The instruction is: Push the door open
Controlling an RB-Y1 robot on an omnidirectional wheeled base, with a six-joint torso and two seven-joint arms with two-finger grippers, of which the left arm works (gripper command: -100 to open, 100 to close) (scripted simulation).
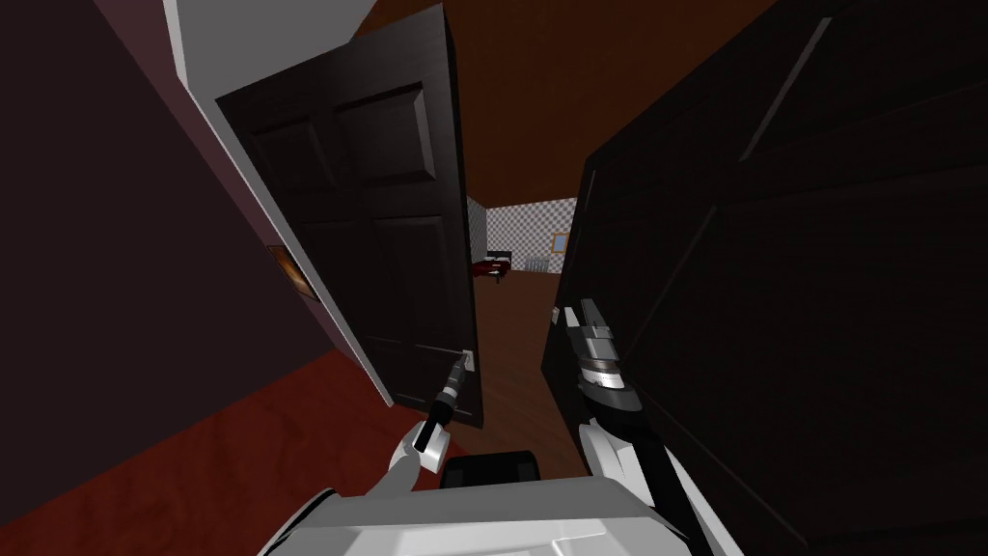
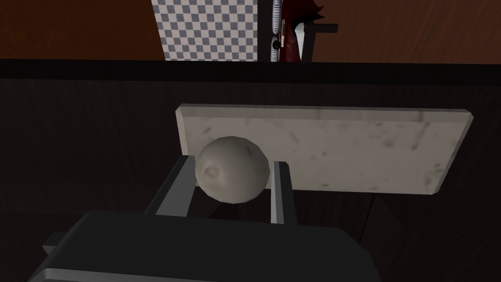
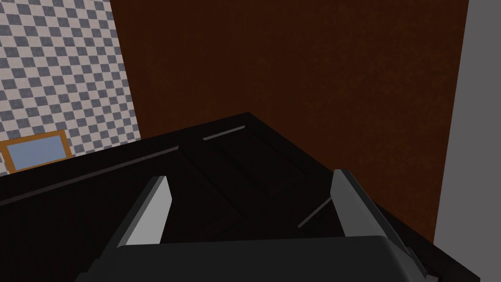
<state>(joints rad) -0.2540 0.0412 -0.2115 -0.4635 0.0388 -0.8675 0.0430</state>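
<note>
The dark panelled door [image 1: 386, 241] stands ajar on the left, its free edge toward the middle. At that edge is the left gripper [image 1: 464, 364], its fingers [image 2: 281, 191] closed against the sides of a round pale knob [image 2: 232, 169] mounted on a pale plate [image 2: 352, 147]. A chequered wall [image 1: 526, 227] shows through the gap. The right gripper [image 1: 582, 317] hangs just beside a second dark panelled door [image 1: 791, 290], jaws wide with nothing between them

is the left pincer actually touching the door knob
Touching. The left wrist view shows the left pincer shut on the round knob, with both fingers pressing its sides and no gap.
</note>
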